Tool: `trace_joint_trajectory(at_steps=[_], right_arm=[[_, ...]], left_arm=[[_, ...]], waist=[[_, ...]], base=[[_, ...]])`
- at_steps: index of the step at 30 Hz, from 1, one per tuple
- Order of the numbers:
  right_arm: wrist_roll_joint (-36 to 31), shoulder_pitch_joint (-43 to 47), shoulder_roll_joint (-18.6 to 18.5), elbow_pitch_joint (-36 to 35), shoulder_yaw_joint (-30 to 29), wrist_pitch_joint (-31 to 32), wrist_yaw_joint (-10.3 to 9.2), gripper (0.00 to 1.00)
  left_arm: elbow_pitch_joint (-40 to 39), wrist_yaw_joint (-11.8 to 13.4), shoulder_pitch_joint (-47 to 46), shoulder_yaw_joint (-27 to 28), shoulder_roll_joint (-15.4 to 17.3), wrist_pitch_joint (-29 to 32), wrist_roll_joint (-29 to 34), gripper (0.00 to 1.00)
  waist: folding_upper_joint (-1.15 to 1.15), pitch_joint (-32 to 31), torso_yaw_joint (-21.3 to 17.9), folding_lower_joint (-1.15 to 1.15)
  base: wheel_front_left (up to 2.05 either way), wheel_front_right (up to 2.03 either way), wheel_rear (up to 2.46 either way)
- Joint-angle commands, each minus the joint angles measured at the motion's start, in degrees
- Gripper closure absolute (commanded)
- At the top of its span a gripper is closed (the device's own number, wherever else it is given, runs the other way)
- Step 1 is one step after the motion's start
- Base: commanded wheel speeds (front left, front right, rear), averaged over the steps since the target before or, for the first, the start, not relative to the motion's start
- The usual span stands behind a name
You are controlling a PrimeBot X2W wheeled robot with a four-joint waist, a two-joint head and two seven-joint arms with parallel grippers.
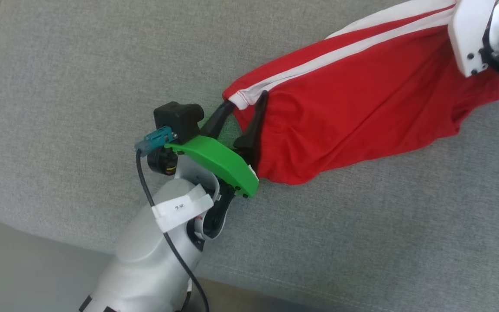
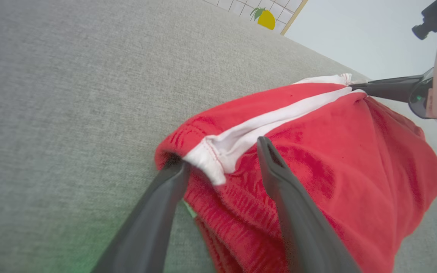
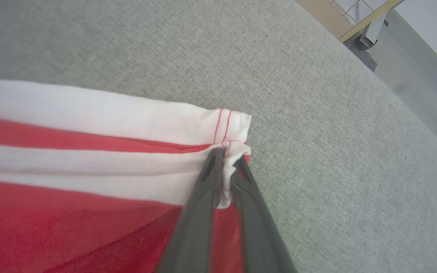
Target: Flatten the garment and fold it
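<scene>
Room to move lies mostly on the robot's left. There the grey cushion (image 1: 80, 65) spreads bare from the shorts to its rounded corner, seen at the lower left of the head view with pale floor (image 1: 15, 268) beyond. The cushion's near edge runs below the left arm, and more bare grey stretches along the lower right.

The red shorts (image 1: 362, 108) lie across the upper right of that view, stretched long between the two grippers and well away from the rounded corner. Their white stripe (image 1: 340, 52) runs along the far side, and their near edge sags in loose folds onto the cushion.

The left gripper (image 1: 247, 99) stands with its fingers spread wide at the near end of the shorts. The stitched end of the stripe sits between them, one finger lies on the red cloth and the other sits just beside the hem, and nothing is pinched.

The right gripper (image 3: 229, 154), at the far end, has its fingers drawn narrowly together on the folded white hem corner, with the cloth caught between the tips. In the left wrist view that grip appears at the far tip of the stripe, with the shorts humped up between the two grippers.
</scene>
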Motion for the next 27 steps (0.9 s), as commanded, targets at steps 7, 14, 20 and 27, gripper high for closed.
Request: trace_joint_trajectory(at_steps=[7,14,20,27], right_arm=[[4.18,7.27,0.26,-0.89,-1.34,-7.37,-0.05,0.00],[8.33,14.74,-0.95,-5.04,-6.36,-14.30,-0.05,0.00],[9.29,20.21,3.12,-5.77,-17.10,-21.51,-0.05,0.00],[3.38,18.84,9.45,-0.07,-28.06,-24.00,-0.05,0.00]], left_arm=[[-2.02,-0.31,4.50,0.78,2.51,-4.05,1.38,0.00],[-5.50,0.45,9.33,4.09,5.00,-6.21,7.43,0.00],[-13.98,-0.45,13.44,12.86,2.29,-6.28,19.35,0.00],[-17.65,-6.97,18.18,26.23,-4.12,-6.29,29.12,0.00]], waist=[[0.00,-6.49,-1.67,0.00],[0.00,-10.38,-1.47,0.00],[0.00,-11.49,-1.32,0.00],[0.00,-10.08,-1.49,0.00]], base=[[0.00,0.00,0.00],[0.00,0.00,0.00],[0.00,0.00,0.00],[0.00,0.00,0.00]])
